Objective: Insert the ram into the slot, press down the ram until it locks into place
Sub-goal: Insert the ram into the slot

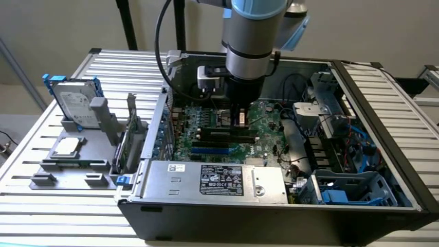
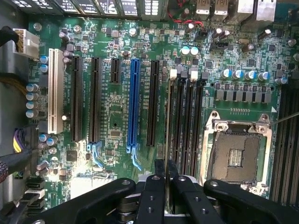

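Note:
My gripper point(image 2: 166, 164) is shut on the ram point(image 2: 167, 140), which I see edge-on as a thin greenish line between the two black fingers point(image 2: 159, 170). That line runs along the outermost of the parallel black memory slots point(image 2: 174, 121), the one nearest the long expansion sockets. I cannot tell whether the ram's edge is seated in the slot or just above it. In the exterior view the gripper point(image 1: 240, 121) hangs low inside the open computer case, right over the black slots point(image 1: 223, 135) on the green motherboard point(image 1: 264, 116).
A blue socket point(image 2: 134, 100), black expansion sockets point(image 2: 76, 98) and a white one point(image 2: 55, 91) lie beside the slots. The open processor socket point(image 2: 238, 149) is on the other side. The power supply point(image 1: 213, 180), drive cage point(image 1: 350, 188) and cables crowd the case. A hard drive point(image 1: 75, 100) stands outside on a rack.

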You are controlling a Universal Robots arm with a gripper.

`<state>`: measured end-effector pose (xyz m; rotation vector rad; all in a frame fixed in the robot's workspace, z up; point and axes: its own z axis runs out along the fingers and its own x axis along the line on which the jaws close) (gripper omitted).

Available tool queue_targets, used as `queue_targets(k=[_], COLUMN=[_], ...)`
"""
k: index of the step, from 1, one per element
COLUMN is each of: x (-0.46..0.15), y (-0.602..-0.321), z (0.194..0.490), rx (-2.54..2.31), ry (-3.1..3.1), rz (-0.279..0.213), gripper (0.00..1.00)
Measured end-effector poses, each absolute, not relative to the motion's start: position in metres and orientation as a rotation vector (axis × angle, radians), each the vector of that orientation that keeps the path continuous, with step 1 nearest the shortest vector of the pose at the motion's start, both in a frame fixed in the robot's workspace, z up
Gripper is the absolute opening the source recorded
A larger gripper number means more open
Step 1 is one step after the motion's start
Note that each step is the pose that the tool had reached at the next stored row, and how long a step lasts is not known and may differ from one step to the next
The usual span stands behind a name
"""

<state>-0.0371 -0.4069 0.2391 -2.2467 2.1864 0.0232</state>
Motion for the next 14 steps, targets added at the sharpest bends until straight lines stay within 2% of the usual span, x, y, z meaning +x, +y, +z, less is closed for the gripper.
queue_targets(k=[14], x=[-0.0402], y=[-0.4022], z=[0.2334], rx=[-2.246], ry=[2.187], rz=[0.022], gripper=[0.13])
